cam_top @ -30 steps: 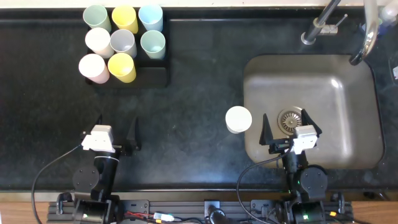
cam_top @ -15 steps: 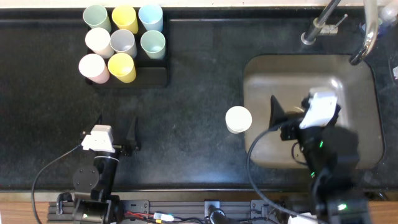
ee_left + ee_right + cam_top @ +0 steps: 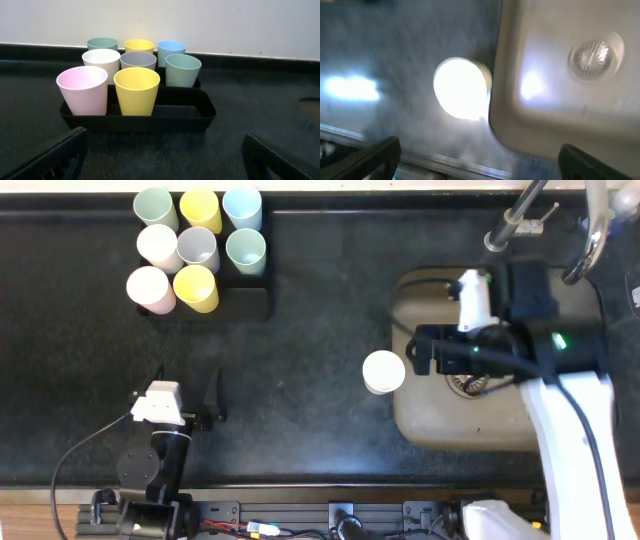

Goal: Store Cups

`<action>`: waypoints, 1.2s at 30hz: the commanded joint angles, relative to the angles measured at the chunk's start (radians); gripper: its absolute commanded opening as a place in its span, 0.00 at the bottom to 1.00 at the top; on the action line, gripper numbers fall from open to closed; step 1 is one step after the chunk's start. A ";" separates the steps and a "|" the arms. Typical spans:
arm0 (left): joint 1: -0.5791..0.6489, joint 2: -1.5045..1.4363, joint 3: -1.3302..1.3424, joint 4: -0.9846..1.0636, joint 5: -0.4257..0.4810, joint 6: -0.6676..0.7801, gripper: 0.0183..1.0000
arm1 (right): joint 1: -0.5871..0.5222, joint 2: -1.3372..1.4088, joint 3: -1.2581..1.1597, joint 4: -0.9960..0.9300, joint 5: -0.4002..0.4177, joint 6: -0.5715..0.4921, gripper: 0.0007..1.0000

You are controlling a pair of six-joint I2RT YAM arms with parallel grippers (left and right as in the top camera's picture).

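On the far left, the black tray (image 3: 252,308) sits on the counter (image 3: 300,410) with eight cups (image 3: 197,250) standing in it. One empty spot (image 3: 245,290) shows at its near right corner. From above, the left gripper (image 3: 190,377) hangs above the counter with the tray at its 12 o'clock. Its two fingers are spread wide and hold nothing. Seen from its own camera, the tray (image 3: 150,123) lies straight ahead, some way off. The white cup (image 3: 383,371) stands alone on the counter, just beside the left rim of the sink (image 3: 430,422). It stands on end, so from above it looks like a round circle. I cannot tell if its mouth faces up or down. It is well apart from the left gripper, at that gripper's 3 o'clock. The right gripper (image 3: 418,352) is much nearer. It hangs over the sink's left side, pointing nearly straight down, with the cup close by at about its 8 o'clock. Its fingers are spread wide too, and empty. So the right arm looks like the one to take the cup, and it would have to come down around it from above. After that, the empty spot lies far off at the cup's 10 o'clock.
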 commanded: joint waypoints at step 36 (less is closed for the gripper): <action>-0.008 -0.012 -0.001 -0.005 -0.002 0.021 1.00 | 0.168 0.479 -0.013 0.086 0.093 0.011 0.31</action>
